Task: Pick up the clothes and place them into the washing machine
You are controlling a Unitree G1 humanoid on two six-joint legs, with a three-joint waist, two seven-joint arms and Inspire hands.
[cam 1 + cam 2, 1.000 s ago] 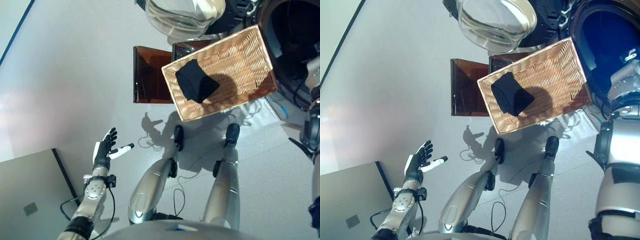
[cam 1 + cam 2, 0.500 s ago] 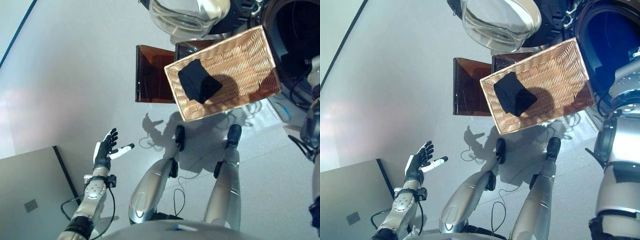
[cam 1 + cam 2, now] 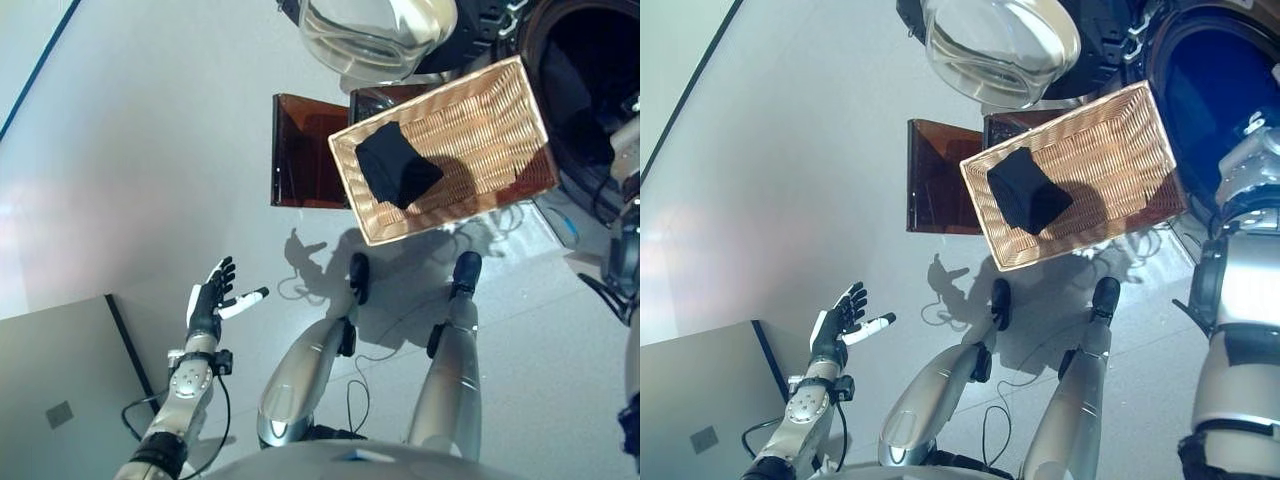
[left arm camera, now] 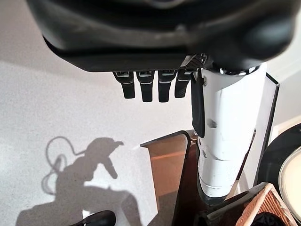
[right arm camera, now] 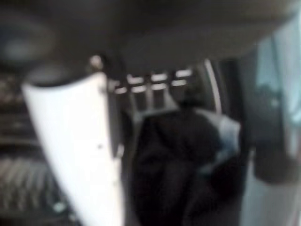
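In the wicker basket (image 3: 445, 150), toward its left end, lies a folded black garment (image 3: 397, 165), seen in the left eye view; the rest of the basket floor is bare weave. The basket's long axis runs from that left end up toward the washing machine's dark drum opening (image 3: 590, 80) at the far right, so the garment sits at the end farther from the drum. The left hand (image 3: 207, 298) hangs low and to the left over the floor, well apart from the basket, fingers straight and spread, holding nothing.

In the right eye view the same layout shows: the glass door (image 3: 998, 45) stands swung open beyond the basket's far-left corner, and a brown translucent panel (image 3: 930, 175) lies just beside the basket's left end. The right arm reaches up at the right edge toward the drum; its hand itself is not visible here. By position, the right arm is judged much nearer both the basket and the drum than the left.

In the left wrist view the left hand's fingers (image 4: 146, 87) are extended and empty.

In the right wrist view the right hand (image 5: 75, 141) faces a dark cloth mass (image 5: 174, 160) close ahead, apparently inside the drum; the fingers are opening, not gripping it.
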